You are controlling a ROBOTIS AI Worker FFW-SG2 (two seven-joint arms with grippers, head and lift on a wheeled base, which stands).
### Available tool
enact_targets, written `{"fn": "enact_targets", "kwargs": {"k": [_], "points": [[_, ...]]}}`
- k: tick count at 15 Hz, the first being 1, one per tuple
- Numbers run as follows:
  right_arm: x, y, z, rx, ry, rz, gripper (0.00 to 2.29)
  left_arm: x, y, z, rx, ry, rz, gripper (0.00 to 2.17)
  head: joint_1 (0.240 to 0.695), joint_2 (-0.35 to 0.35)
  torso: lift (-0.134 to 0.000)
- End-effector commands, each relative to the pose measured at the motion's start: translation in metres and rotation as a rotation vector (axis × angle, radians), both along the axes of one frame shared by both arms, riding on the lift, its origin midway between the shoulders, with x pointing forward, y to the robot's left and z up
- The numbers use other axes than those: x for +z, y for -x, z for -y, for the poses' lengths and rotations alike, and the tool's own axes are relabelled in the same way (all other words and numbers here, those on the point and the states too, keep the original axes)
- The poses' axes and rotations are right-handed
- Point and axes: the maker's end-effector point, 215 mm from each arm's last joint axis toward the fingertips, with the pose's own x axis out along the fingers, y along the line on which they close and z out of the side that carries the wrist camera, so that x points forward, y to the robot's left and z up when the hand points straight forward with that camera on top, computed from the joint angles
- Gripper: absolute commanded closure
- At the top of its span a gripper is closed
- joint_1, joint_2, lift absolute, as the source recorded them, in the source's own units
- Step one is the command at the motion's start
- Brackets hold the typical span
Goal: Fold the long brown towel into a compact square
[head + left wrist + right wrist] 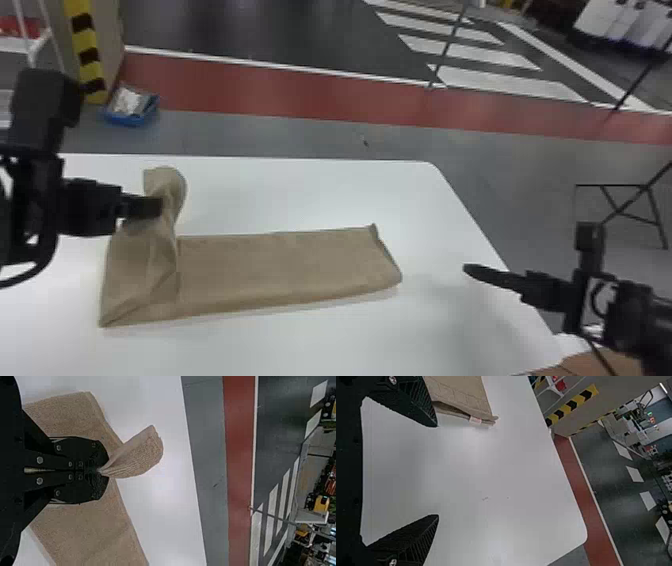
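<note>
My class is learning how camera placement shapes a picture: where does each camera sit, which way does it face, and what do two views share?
Head view: on the head, looking forward and down at the towel and table; left tool and right tool show.
Left wrist view: on the left wrist, looking along left tool, its fingers shut on towel, toward the red strip.
Right wrist view: on the right wrist, looking between right tool's open fingers across the table.
Head and right wrist views share the striped pillar.
</note>
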Motion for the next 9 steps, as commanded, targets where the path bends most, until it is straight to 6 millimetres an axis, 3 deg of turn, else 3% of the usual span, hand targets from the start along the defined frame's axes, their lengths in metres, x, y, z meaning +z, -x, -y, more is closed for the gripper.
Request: {"fn": "enact_targets", "kwargs": {"k": [1,5,8,9], "points": [[0.001,0.000,-0.001,0.003,-0.006,0.003,0.06,-0.023,0.017,0.017,-0.033,-0.016,-0.043,2.14,0.695,-0.350,-0.124],[-0.001,0.003,-0.003,0.009,-0.014,-0.001,0.06,-0.049,0.019,0.031,-0.063,-0.070,-0.026,2.14,0.695,-0.350,-0.124],[0.002,0.008,0.007,0.003,-0.002,-0.001,0.06,-0.054,0.021,0.038,-0.082,-0.073,-0.022,2.11,0.695,-0.350,-0.124],[0.004,0.007,0.010,0.003,0.004,0.006,0.06,-0.055,0.028,0.046,-0.101,-0.070,-0.024,1.36,0.695,-0.350,-0.124]]}}
